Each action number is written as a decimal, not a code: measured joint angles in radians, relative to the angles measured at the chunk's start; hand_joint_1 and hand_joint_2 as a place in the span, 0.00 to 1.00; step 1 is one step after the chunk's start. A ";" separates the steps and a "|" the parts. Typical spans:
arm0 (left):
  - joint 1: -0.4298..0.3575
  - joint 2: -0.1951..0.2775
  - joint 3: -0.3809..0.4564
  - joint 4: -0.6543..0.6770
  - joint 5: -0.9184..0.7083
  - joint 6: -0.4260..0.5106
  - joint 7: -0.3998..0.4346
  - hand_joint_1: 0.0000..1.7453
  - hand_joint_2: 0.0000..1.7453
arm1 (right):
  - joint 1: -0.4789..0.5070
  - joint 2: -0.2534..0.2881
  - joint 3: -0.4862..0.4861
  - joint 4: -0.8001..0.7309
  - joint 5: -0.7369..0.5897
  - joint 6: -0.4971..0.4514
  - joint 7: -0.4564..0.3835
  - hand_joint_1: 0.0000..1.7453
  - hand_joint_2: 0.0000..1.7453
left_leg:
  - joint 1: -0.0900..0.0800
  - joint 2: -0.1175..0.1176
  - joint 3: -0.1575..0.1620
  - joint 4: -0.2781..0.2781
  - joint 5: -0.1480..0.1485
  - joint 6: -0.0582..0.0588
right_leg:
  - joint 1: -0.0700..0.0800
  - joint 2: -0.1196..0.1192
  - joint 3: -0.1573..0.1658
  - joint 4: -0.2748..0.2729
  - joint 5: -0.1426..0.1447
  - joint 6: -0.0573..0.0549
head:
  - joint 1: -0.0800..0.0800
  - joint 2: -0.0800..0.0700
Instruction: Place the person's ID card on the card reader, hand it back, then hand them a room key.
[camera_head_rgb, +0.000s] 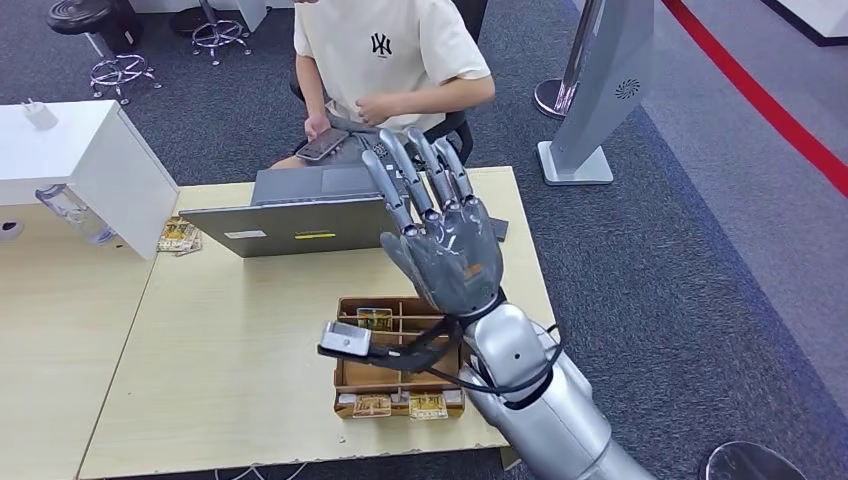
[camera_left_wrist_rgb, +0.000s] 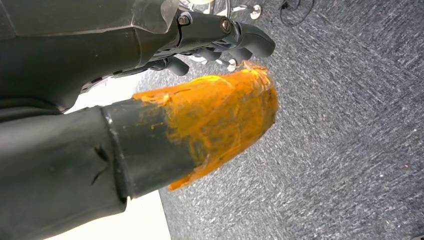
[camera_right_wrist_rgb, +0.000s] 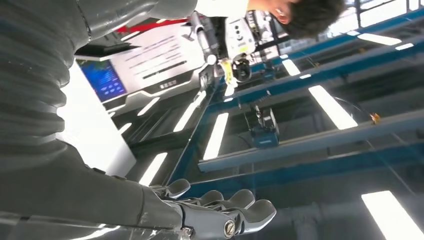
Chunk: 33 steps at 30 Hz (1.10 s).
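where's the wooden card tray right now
In the head view the wooden card tray sits near the table's front edge, right of centre, under the raised right hand and wrist.

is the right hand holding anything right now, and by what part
Nothing is held. The right hand is raised over the table, palm toward the person, its fingers stretched upward, with no card in them.

One person (camera_head_rgb: 385, 60), one laptop (camera_head_rgb: 300, 210), one phone (camera_head_rgb: 322, 146), one compartmented tray (camera_head_rgb: 400, 360), two tables (camera_head_rgb: 230, 350).
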 joint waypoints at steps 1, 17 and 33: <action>0.002 0.000 0.002 0.000 0.004 0.002 0.000 0.00 0.00 | 0.041 0.017 -0.023 -0.036 -0.023 0.000 -0.065 0.00 1.00 | 0.000 0.000 0.000 0.000 0.000 0.000 | 0.000 0.000 0.000 0.000 0.000 0.000 | 0.000 0.000; 0.011 -0.002 0.044 0.000 0.036 0.016 0.017 0.00 0.00 | 0.412 0.186 -0.372 -0.206 -0.207 0.000 -0.592 0.00 1.00 | 0.000 0.001 0.000 0.000 0.000 0.000 | 0.000 0.000 0.000 0.000 0.000 -0.001 | 0.000 0.000; 0.010 -0.002 0.056 0.000 0.042 0.022 0.028 0.00 0.00 | 0.487 0.194 -0.427 -0.093 -0.115 0.000 -0.565 0.94 1.00 | 0.000 0.001 0.000 0.000 0.000 0.000 | 0.000 0.000 0.000 0.000 0.000 -0.001 | 0.000 0.000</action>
